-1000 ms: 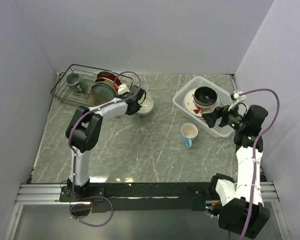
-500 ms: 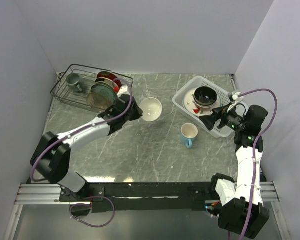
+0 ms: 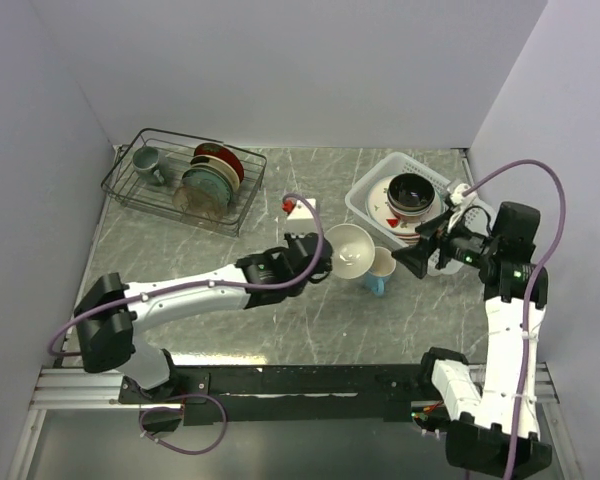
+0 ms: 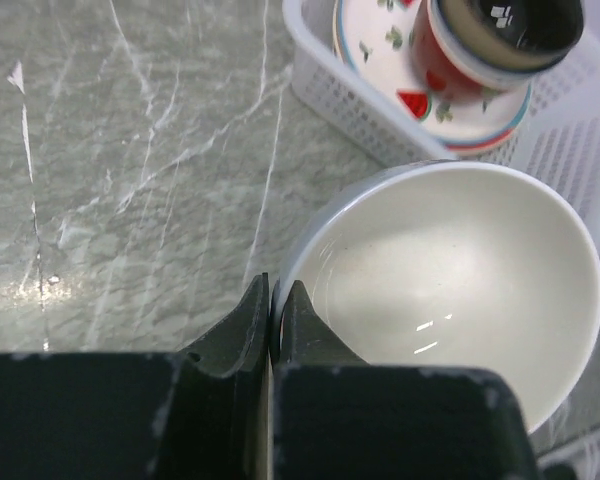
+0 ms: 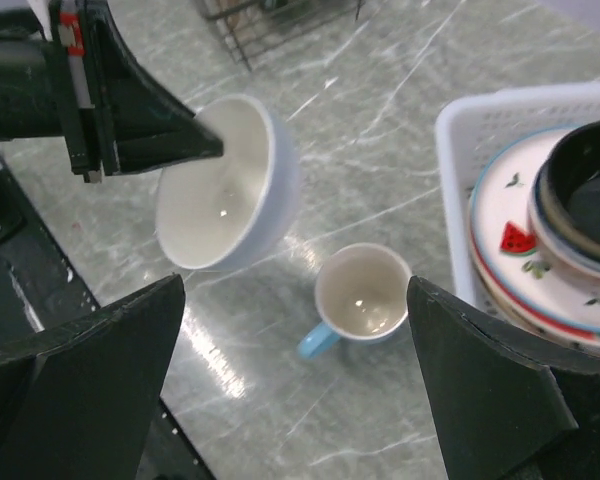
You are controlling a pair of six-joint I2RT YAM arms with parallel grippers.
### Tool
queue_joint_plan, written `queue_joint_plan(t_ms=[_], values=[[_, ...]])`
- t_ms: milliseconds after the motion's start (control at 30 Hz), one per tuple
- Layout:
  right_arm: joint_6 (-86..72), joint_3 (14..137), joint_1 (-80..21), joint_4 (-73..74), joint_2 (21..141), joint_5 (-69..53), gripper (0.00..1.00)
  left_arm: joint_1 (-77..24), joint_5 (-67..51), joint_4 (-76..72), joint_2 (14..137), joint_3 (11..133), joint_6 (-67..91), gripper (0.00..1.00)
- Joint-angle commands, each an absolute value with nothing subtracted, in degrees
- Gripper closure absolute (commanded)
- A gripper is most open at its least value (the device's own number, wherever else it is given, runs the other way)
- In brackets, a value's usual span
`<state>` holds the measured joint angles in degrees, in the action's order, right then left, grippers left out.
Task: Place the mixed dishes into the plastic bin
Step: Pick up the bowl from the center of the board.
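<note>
One white bowl point(image 3: 348, 250), one dark bowl point(image 3: 412, 192), one blue mug point(image 3: 382, 266), one grey mug point(image 3: 146, 160), one bin point(image 3: 358, 203), one rack point(image 3: 170, 208), four racked plates point(image 3: 202, 185).

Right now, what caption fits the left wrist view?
Left gripper pinches the white bowl by its rim near the plastic bin.

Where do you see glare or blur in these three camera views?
Top external: sharp, with bright reflections on the table near its front edge. Left wrist: small highlights inside the white bowl, a glare streak on the marble at left, and the left gripper dark and soft. Right wrist: the right gripper shows as dark wedges in the bottom corners; the mug is sharp, with a glint inside.
</note>
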<state>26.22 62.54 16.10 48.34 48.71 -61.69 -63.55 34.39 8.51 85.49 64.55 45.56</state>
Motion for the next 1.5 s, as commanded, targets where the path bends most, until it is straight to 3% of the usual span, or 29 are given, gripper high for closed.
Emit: queue_joint_plan(t_ms=[0,167,400,633,867,967,1000,1100,1233,1333,1367,1433,1467], values=[[23.30,60.83,7.69,48.88,45.80,-52.14,0.00,-68.63,53.50,16.38,89.55,76.34,56.74,0.99],[17.23,58.71,-1.74,42.72,45.61,-39.49,0.00,-72.51,62.30,33.47,97.71,88.31,68.11,0.99],[12.93,58.71,-8.17,39.12,49.04,-28.32,0.03,-74.00,62.49,32.61,98.62,90.36,68.55,0.99],[11.16,58.53,-10.98,36.91,50.80,-24.79,0.26,-74.27,61.79,31.12,97.65,89.39,67.33,0.99],[10.28,59.32,-12.83,36.30,53.43,-23.64,0.38,-74.53,60.74,27.08,95.37,86.58,64.78,0.99],[10.02,59.85,-13.27,36.39,54.75,-22.94,0.52,-74.79,59.94,24.09,94.13,85.17,62.59,0.99],[10.02,60.03,-13.27,36.39,55.02,-22.77,0.65,-74.79,59.51,23.30,93.78,84.73,62.06,0.99],[9.93,60.47,-13.27,36.48,55.55,-22.33,0.87,-74.79,58.45,19.79,91.76,82.19,60.03,0.99],[10.19,60.73,-13.27,36.39,55.28,-22.50,1.00,-74.79,56.26,13.81,87.47,77.35,57.13,0.97],[10.81,60.91,-12.92,36.21,54.93,-23.63,1.00,-74.79,52.23,6.44,83.78,72.44,52.40,0.80],[10.90,61.08,-12.22,36.30,54.58,-24.16,1.00,-74.88,50.38,4.07,82.80,69.20,48.73,0.62],[11.86,61.43,-11.08,36.56,54.23,-26.70,1.00,-74.62,43.56,-5.95,79.30,65.41,44.32,0.41],[12.13,61.52,-9.94,36.39,53.71,-27.50,1.00,-74.53,40.81,-9.63,78.23,61.65,40.21,0.26]])
